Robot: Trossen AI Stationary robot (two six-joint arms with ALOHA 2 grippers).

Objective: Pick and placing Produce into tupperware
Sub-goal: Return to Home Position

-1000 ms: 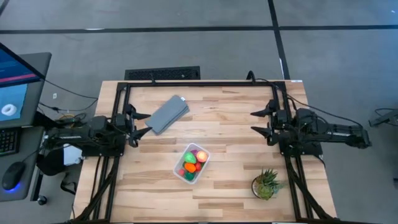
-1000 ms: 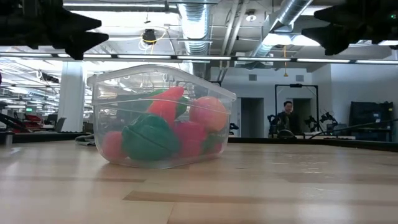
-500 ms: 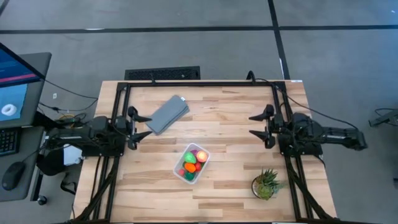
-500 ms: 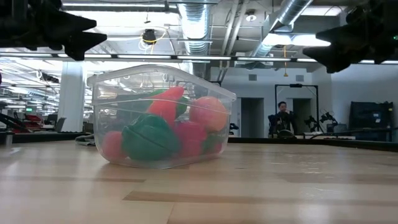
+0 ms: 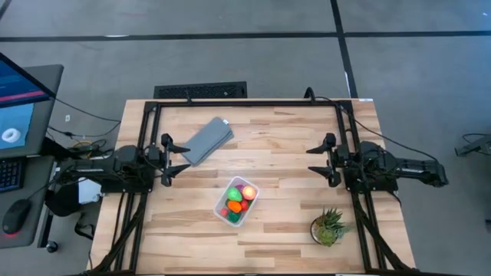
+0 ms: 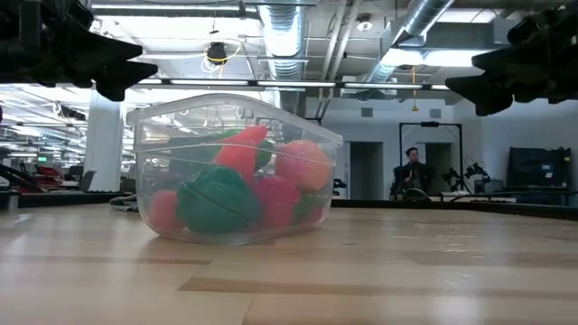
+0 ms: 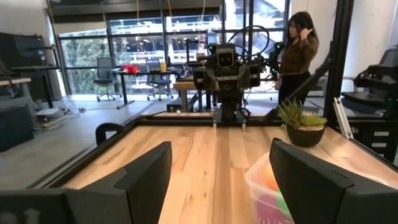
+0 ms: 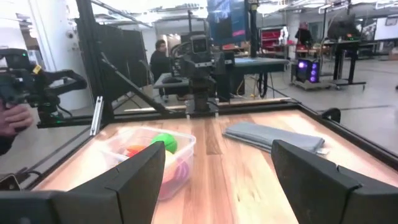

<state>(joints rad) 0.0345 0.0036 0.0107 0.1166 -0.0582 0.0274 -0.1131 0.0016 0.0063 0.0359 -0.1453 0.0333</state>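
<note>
nudged inward since a second ago: left gripper at the table's left edge, fingers spread wide, holding nothing. close by its tips, angled off toward the far edge, folded grey cloth, lying on the boards. near mid-table, closer to the near edge, tupperware upright and uncovered, with the produce heaped inside: red, orange, light green and dark green pieces. shifted slightly as well: right gripper at the right edge, fingers likewise parted, empty, facing the left one across the wood. farther right, by the near corner, spiky potted plant, well apart from the tupperware.
</note>
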